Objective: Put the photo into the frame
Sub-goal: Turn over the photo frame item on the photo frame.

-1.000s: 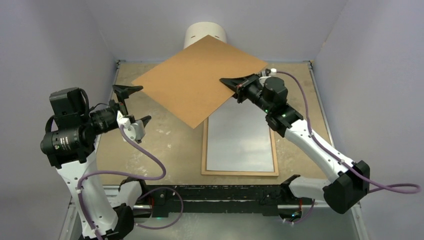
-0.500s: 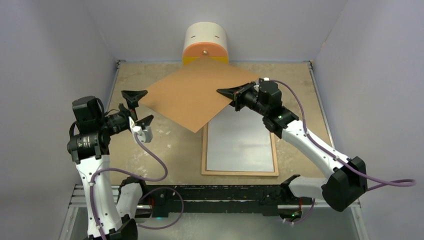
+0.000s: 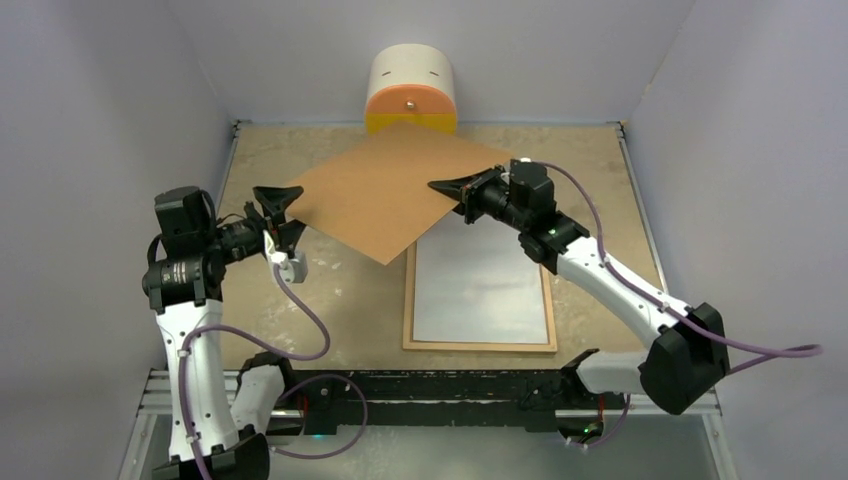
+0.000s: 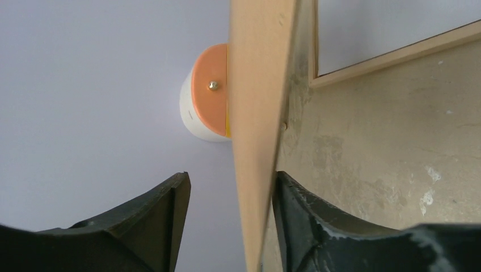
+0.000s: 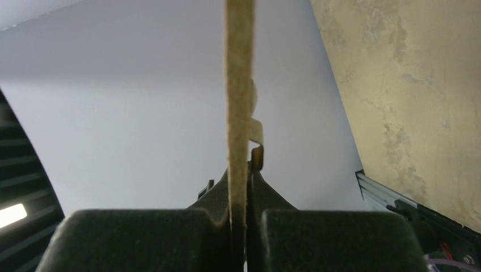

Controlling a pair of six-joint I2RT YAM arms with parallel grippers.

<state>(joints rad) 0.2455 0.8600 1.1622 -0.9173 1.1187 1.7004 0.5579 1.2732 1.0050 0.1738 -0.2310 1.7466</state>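
1 board [image 3: 380, 185]: right gripper [image 3: 442, 187] clamped on it, left gripper [image 3: 288, 212] half-open astride; 1 frame [image 3: 480, 346].

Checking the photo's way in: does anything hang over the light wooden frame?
Yes: the flat brown backing board, pinched in the right hand, hangs over the far left corner of the thin light-wood frame; the right gripper and arm cover its far right corner.

A robotics lab test cell is indicated: a stained, worn worktop [image 3: 340, 290] is boxed in by plain pale walls [image 3: 100, 100], a left arm [image 3: 190, 345] and a right arm [image 3: 620, 285] are bolted to a black rail [image 3: 440, 388] at its near edge, and a toy-like round cabinet [image 3: 410, 75] is set at the back.
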